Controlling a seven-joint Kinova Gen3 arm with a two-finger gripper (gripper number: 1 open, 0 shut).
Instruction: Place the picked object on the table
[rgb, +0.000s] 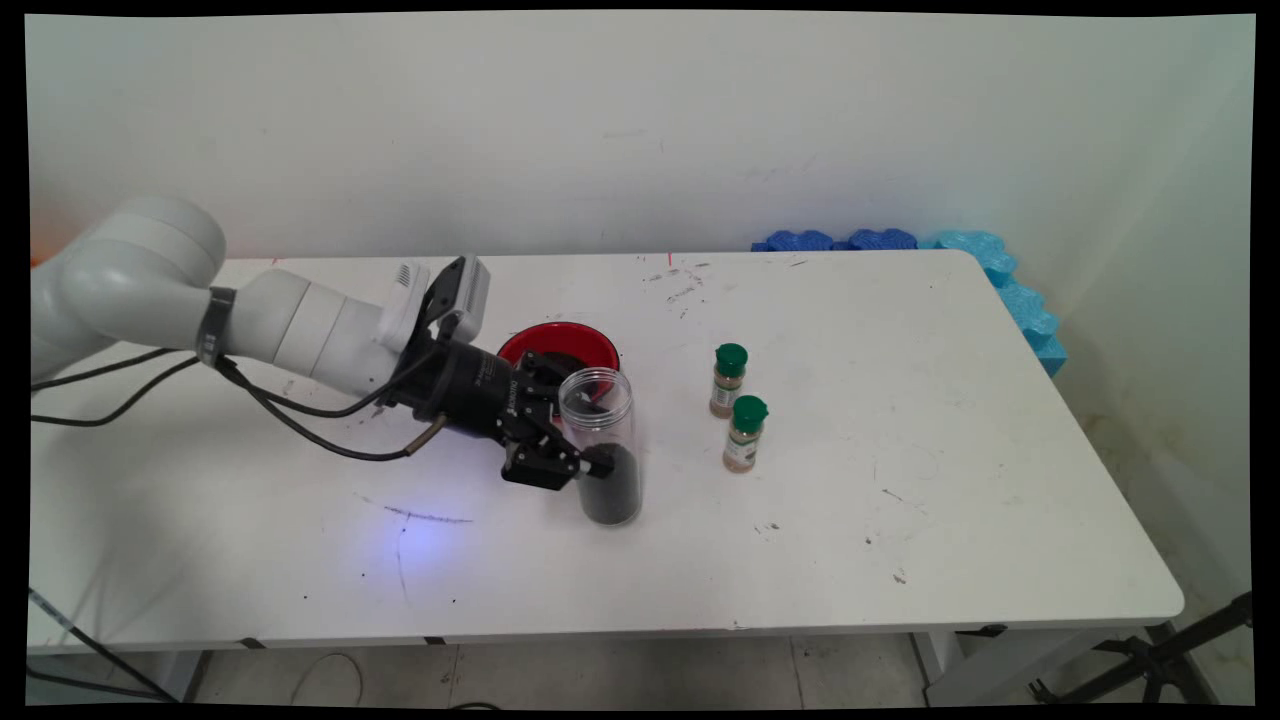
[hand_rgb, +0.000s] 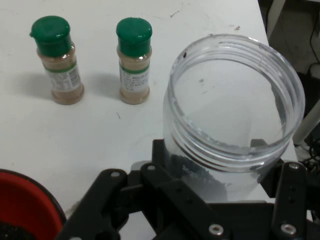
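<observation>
A clear jar (rgb: 603, 447) (dark grains in its lower part) is gripped upright on the table by the black gripper (rgb: 585, 462), beside a red bowl (rgb: 557, 347).

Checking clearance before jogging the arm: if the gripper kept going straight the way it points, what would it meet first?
The gripper already straddles the clear jar; past it, probably the table top.
</observation>
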